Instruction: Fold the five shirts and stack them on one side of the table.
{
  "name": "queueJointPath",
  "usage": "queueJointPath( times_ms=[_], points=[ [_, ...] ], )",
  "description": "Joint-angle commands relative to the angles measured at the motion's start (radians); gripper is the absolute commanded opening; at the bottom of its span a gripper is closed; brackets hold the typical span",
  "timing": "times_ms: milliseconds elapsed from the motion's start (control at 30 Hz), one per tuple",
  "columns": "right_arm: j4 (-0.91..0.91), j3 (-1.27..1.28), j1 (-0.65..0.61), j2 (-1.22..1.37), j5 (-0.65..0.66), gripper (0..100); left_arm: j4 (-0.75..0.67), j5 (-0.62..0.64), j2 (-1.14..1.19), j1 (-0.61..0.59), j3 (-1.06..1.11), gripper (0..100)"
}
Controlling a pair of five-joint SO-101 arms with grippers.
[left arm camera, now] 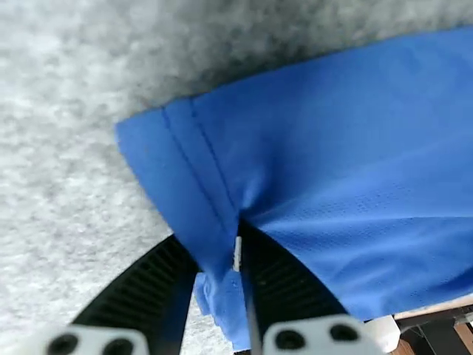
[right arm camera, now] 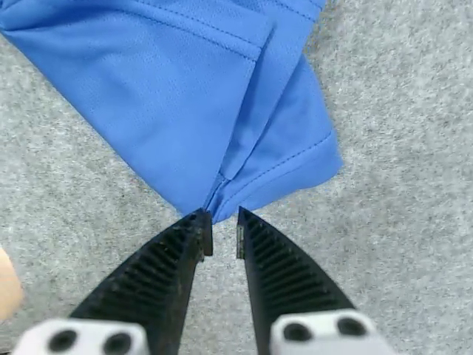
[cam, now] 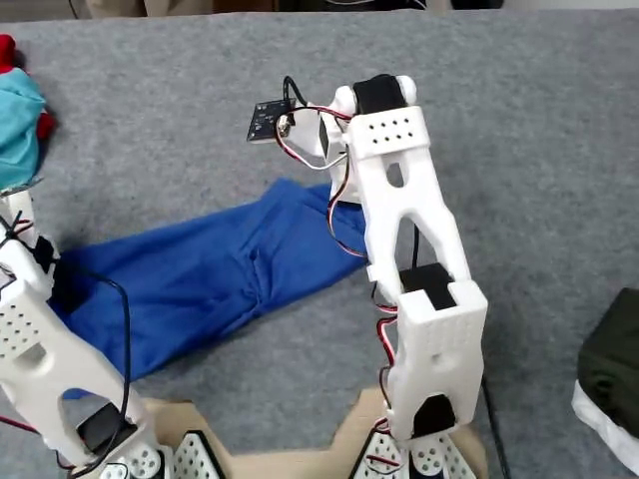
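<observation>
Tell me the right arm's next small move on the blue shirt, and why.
Probably move the right gripper away to the right, clear of the blue shirt's corner: its jaws stand slightly apart with that corner well below their tips, while the left gripper already pinches the other end.

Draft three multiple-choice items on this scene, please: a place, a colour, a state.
1. Where does the blue shirt lie? A) in a basket B) on the grey table C) on a chair
2. What colour is the cloth at the table's far left edge? A) teal B) yellow C) black
3. The left tool is: A) open B) shut on the shirt's hem C) holding a cup
Key: 1 B, it lies across the grey surface; 2 A, plainly teal; 3 B, the stitched hem is pinched in it.
</observation>
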Motion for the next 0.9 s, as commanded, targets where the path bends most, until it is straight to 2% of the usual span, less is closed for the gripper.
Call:
queueJointPath(
  times_ms=[0, 100, 367, 533, 700, 867],
  points=[
    [0.011, -0.004, 0.013, -0.081, -0.008, 8.1, 0.014, -0.005, 0.025, -0.002, -0.058, 2],
    [0.011, -0.004, 0.013, -0.081, -0.008, 8.1, 0.014, -0.003, -0.001, -0.023, -0.106, 2],
    [0.011, -0.005, 0.016, -0.081, -0.012, 8.1, 0.015, -0.009, -0.094, -0.169, -0.305, 2],
    [0.009, -0.005, 0.041, -0.081, -0.012, 8.1, 0.015, -0.087, -0.102, -0.221, -0.407, 2],
    [0.009, -0.005, 0.102, -0.081, -0.011, 8.1, 0.037, -0.086, -0.104, -0.184, -0.44, 2],
    [-0.008, 0.002, 0.173, -0.079, -0.015, 8.1, 0.038, -0.005, -0.159, -0.057, -0.405, 2]
  ],
)
